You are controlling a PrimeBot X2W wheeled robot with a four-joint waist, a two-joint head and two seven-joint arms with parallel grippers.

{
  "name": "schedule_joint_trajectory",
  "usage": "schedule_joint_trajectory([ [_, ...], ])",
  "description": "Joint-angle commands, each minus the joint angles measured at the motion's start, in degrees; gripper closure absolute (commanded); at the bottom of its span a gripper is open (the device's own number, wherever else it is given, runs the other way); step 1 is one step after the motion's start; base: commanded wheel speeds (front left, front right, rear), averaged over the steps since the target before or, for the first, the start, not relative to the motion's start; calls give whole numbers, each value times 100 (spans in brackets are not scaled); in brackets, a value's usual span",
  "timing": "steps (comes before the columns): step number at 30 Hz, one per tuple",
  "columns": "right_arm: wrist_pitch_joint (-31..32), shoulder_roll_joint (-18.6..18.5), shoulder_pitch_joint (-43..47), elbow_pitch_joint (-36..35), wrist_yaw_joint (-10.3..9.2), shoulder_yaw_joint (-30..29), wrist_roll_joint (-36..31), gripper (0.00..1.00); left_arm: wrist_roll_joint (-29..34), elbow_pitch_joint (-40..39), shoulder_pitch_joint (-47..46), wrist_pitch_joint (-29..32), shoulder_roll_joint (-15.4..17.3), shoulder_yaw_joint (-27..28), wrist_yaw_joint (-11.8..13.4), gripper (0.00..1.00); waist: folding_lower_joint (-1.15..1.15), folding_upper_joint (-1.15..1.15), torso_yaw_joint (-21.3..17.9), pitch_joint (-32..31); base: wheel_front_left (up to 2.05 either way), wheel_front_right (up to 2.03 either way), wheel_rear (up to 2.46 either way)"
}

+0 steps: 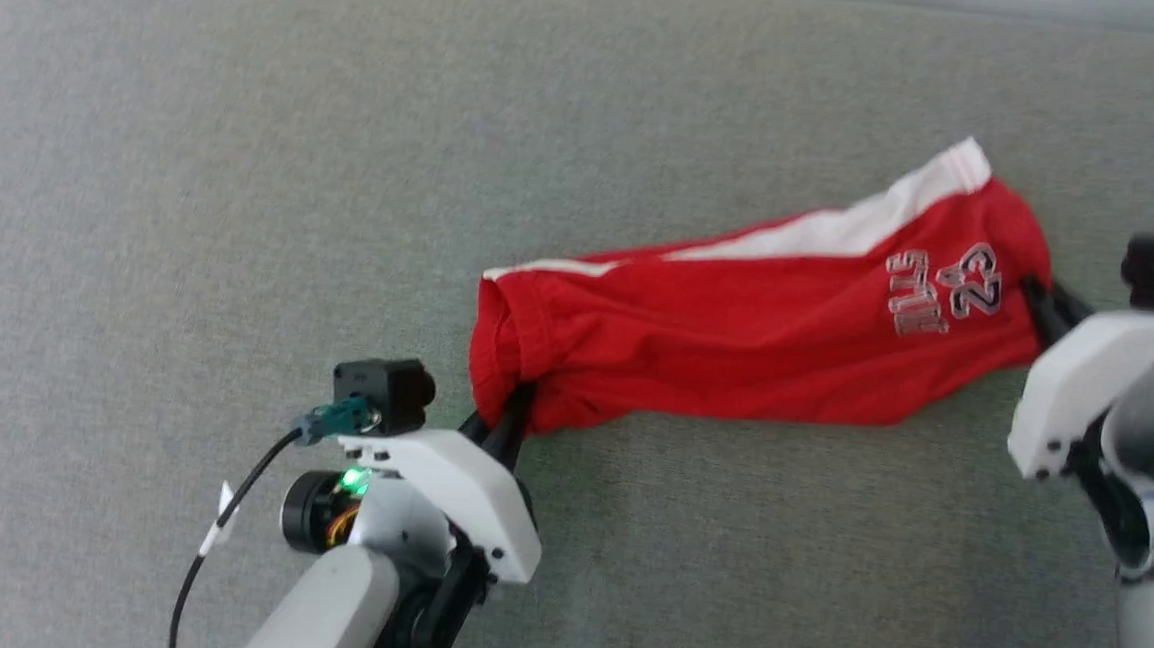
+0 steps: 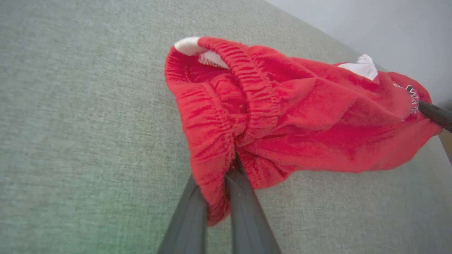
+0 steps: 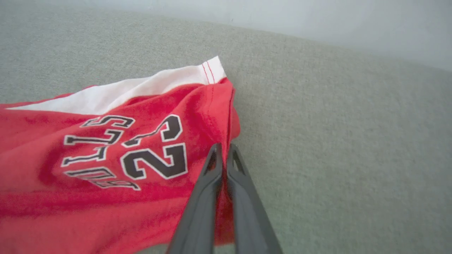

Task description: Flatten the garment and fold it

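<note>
The garment (image 1: pixel 736 344) is a pair of red shorts with a white side stripe and a "23" print, stretched left to right across the grey surface. My left gripper (image 1: pixel 517 401) is shut on the gathered waistband at the shorts' left end; the left wrist view has the red elastic (image 2: pixel 219 141) pinched between my two dark fingers (image 2: pixel 247 208). My right gripper (image 1: pixel 1034 297) is shut on the leg hem at the right end, beside the print. In the right wrist view the fingers (image 3: pixel 208 197) close on a fold of red fabric (image 3: pixel 106 151) below the white trim.
A grey fabric-covered surface (image 1: pixel 244 193) lies under everything, with a rounded corner at the far left and bare room all around the shorts. A pale wall (image 3: pixel 317 17) rises behind its far edge.
</note>
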Motion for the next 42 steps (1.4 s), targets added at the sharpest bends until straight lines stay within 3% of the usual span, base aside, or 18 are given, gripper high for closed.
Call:
schedule_joint_trajectory([
  [1, -52, 30, 178, -85, -6, -60, 26, 100, -40, -49, 124, 14, 66, 36, 32, 100, 0, 0, -295, -336, 0, 0, 0],
  [12, -124, 767, 2361, -1307, -6, -571, 245, 100, -440, -833, 1266, 618, 642, -64, -74, 100, 0, 0, -784, -894, 0, 0, 0],
  [13, -139, 797, 2497, -1361, -6, -567, 281, 100, -486, -881, 1359, 626, 659, -40, -57, 93, 0, 0, -819, -927, 0, 0, 0],
  [16, -207, 840, 2758, -1363, -6, -535, 436, 100, -540, -935, 1551, 621, 703, -9, -13, 79, 0, 0, -897, -1014, 0, 0, 0],
  [22, -576, 850, 2744, -978, -6, -468, 451, 100, -592, -651, 1501, 521, 576, 19, 18, 82, 0, 0, -895, -1156, 0, 0, 0],
  [23, -626, 850, 2716, -904, -6, -466, 433, 84, -561, -568, 1462, 498, 567, 12, 26, 80, 0, 0, -883, -1179, 0, 0, 0],
  [24, -679, 850, 2689, -846, -6, -458, 393, 58, -533, -493, 1426, 484, 559, -5, 26, 71, 0, 0, -870, -1200, 0, 0, 0],
  [25, -718, 850, 2670, -794, -6, -446, 353, 0, -526, -426, 1397, 477, 540, -19, 22, 56, 0, 0, -851, -1223, 0, 0, 0],
  [26, -730, 851, 2660, -745, -6, -420, 335, 0, -524, -370, 1377, 473, 525, -29, 20, 36, 0, 0, -835, -1245, 0, 0, 0],
  [27, -714, 851, 2658, -713, -6, -374, 321, 0, -511, -325, 1363, 464, 521, -37, 25, 0, 0, 0, -818, -1269, 0, 0, 0],
  [36, -451, 851, 2937, -1373, -6, -591, 482, 0, -478, -861, 1702, 62, 665, 321, 274, 0, 0, 0, -704, -1333, 0, 0, 0],
  [42, -599, 852, 2897, -1689, -6, -1067, 155, 0, 197, -1581, 1876, -978, 1003, 933, 712, 0, 0, 0, -638, -1181, 0, 0, 0],
])
